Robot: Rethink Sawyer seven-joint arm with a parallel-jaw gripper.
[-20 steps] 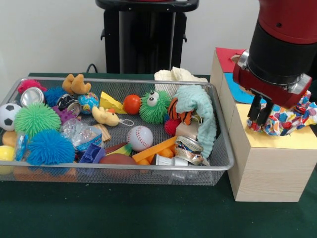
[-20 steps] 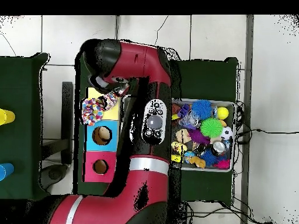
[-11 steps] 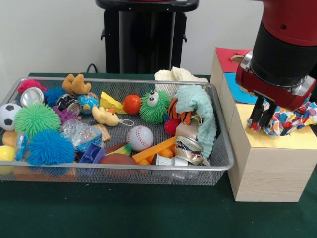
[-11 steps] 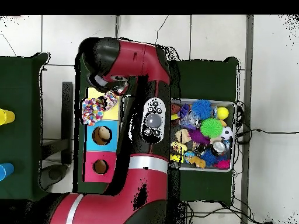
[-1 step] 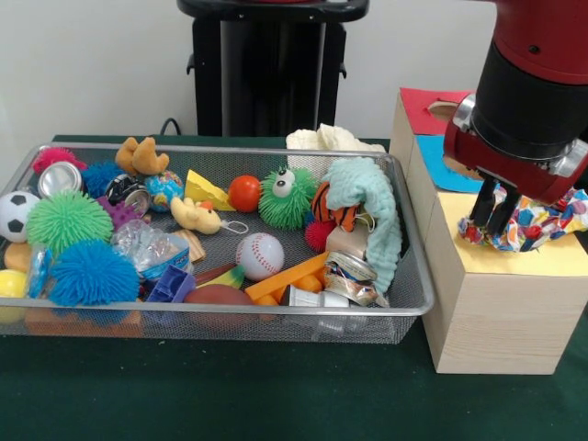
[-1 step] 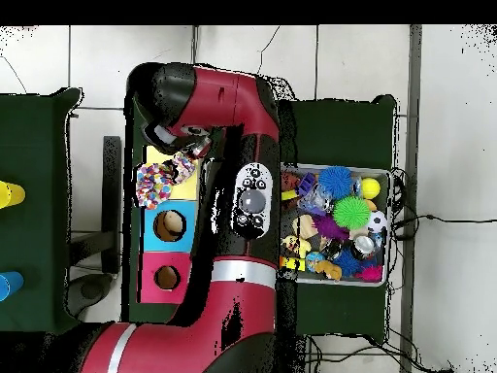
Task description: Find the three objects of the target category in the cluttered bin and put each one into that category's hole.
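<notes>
Front view gives us the clearest look: a crumpled cloth with coloured spots [image 5: 528,220] lies on the yellow panel [image 5: 514,262] of the wooden box [image 5: 496,317], bunched over where that panel's hole should be, so we cannot see the hole itself. Our gripper [image 5: 493,213] stands just above the cloth's bin-side end, its two dark fingers close together and pointing straight down. Whether they pinch a fold or only touch the fabric we cannot tell. Most of the cloth spreads away from the gripper toward the box's outer edge, long axis roughly across the panel; the overhead view shows the same, the cloth [image 6: 155,185] trailing off the gripper [image 6: 187,163]. We judge the next move depends on pushing the bulk down through the hole. No readable writing or brand shows anywhere. Beside the box, the wire bin [image 5: 404,276] holds balls, plush toys and cans.
</notes>
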